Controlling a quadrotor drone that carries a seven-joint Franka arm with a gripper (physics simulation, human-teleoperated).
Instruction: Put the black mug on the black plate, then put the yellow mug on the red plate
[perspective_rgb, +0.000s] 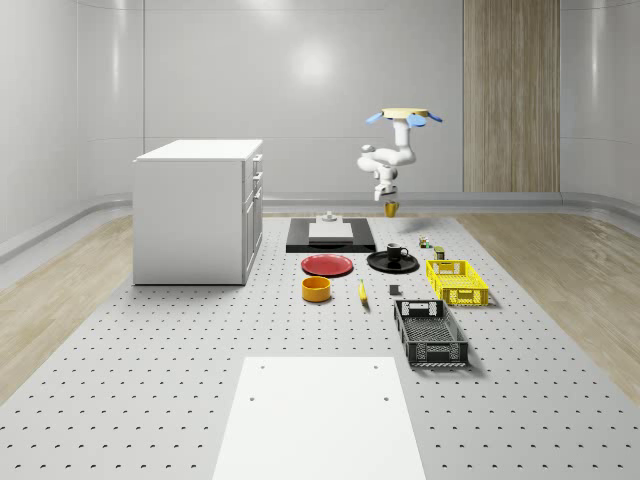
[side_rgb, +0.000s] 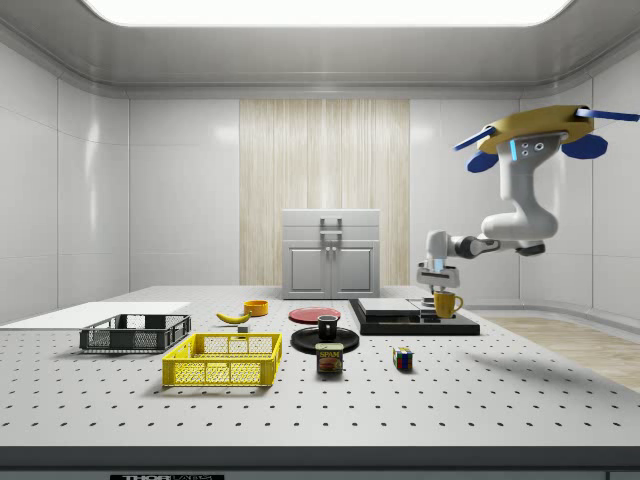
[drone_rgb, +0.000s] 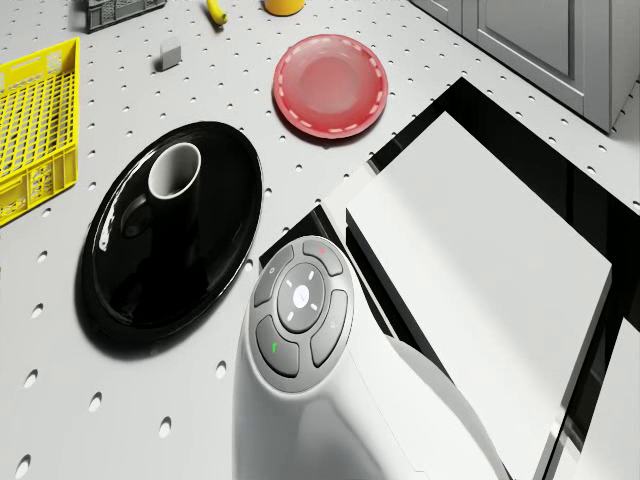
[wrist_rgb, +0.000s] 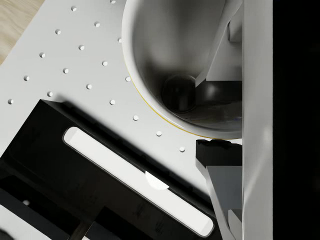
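Aloft, gripper (side_rgb: 441, 290) clasping upright yellow mug (side_rgb: 446, 304)

Whole-scene high front, side low, both sharing table (perspective_rgb: 150, 380), wrist closest

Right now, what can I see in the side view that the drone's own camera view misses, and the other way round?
Side view alone: the drone hovering in the air, its gripper holding the yellow mug above the table's far end, plus a can and a small coloured cube nearer the camera.

Drone view alone: the white inside of the black mug, seen from above.

Both: the black mug already standing on the black plate, the red plate with nothing on it, the yellow basket and the banana.
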